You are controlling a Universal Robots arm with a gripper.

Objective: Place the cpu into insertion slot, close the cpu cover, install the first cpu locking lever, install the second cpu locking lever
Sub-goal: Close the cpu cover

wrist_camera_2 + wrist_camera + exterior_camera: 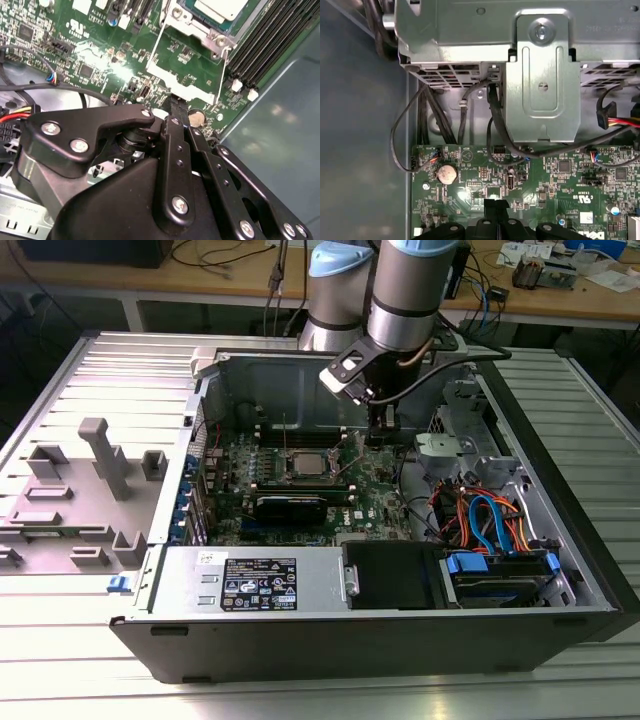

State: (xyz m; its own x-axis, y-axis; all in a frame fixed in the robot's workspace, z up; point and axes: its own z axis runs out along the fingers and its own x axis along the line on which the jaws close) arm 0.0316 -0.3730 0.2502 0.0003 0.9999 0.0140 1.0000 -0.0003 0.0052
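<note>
Gripper (176,103) closed tight, nothing held!
It hung low over the motherboard (100,45), near the cpu (222,7).

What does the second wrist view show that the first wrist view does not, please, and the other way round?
The second wrist view adds the cpu sitting in the insertion slot, with long black memory slots alongside. The first wrist view adds a grey metal bracket and black cables beyond the board's edge. Both wrist views share the green motherboard, the round coin battery and the pincer, its tip close to that battery.
</note>
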